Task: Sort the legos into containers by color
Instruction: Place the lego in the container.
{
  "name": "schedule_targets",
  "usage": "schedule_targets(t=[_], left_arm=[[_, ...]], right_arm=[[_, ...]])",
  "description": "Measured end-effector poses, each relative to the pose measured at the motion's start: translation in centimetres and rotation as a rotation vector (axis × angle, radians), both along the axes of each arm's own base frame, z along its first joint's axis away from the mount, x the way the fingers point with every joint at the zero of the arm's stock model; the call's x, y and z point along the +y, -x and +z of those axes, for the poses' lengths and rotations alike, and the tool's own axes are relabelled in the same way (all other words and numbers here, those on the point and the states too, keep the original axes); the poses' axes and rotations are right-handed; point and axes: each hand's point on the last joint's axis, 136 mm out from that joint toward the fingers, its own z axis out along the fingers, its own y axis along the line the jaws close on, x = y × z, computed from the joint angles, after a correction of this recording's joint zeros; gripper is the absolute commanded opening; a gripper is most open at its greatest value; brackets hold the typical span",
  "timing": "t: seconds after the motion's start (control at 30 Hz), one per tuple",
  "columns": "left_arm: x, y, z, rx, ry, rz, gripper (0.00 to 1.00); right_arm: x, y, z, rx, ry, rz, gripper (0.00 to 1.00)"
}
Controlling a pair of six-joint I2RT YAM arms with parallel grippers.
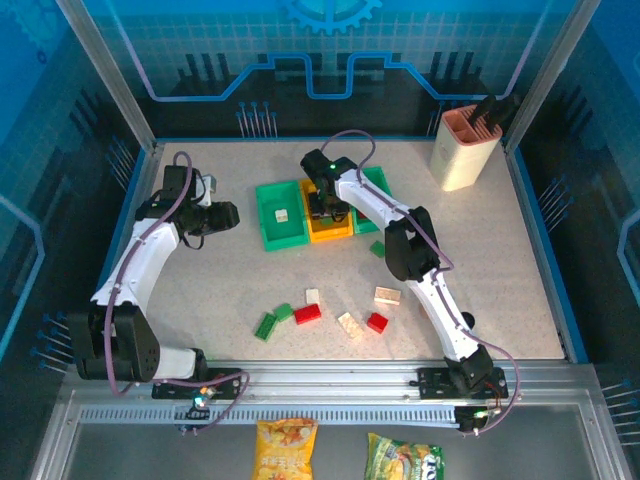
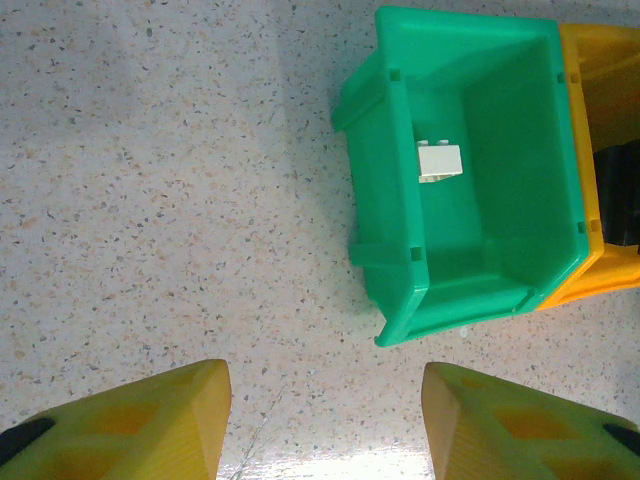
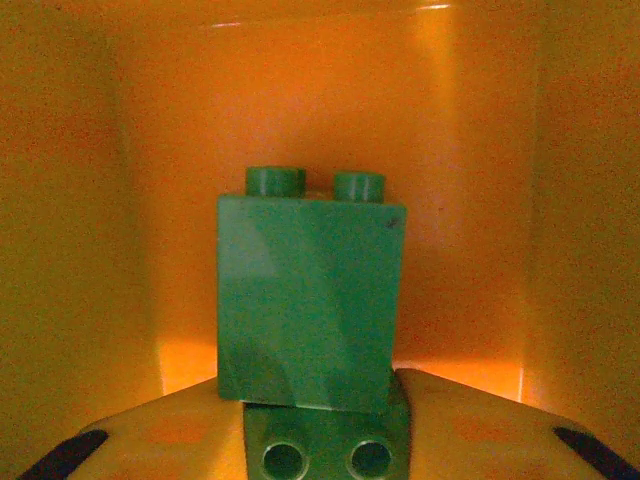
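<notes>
A: Toward the table (image 1: 520,280) left edge, left gripper (image 1: 222,214) state?
B: Released. Fingers (image 2: 150,425) apart, nothing between them, hovering over bare tabletop just left of the left green bin (image 1: 264,232).
A: Contents?
B: One cream brick (image 2: 440,161) on its floor.
A: Middle?
B: Orange bin (image 1: 338,232), touching the left one. Right gripper (image 1: 322,205) is down inside it with a green brick (image 3: 310,300) at its fingertips; clamped or let go, cannot tell.
A: Right green bin (image 1: 380,180)?
B: Mostly behind the arm, contents unclear. Stray green brick (image 1: 377,248) on the table just in front.
A: Rest?
B: Seven loose legos (image 1: 307,313) toward the near edge, middle: green, green, red, cream, cream, red, cream.
</notes>
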Motion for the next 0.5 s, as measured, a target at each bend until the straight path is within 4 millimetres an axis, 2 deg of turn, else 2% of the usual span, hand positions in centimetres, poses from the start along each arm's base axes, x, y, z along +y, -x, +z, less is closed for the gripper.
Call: schedule_targets(t=[0.4,0.5], left_arm=[[0.01,0.0,0.0,0.0,0.0,0.0,0.54],[0.01,0.0,0.0,0.0,0.0,0.0,0.54]], right_arm=[[-0.23,0.06,0.1,-0.001,0.012,0.0,0.44],[-0.34,0.24,0.63,-0.001,0.013,0.005,0.44]])
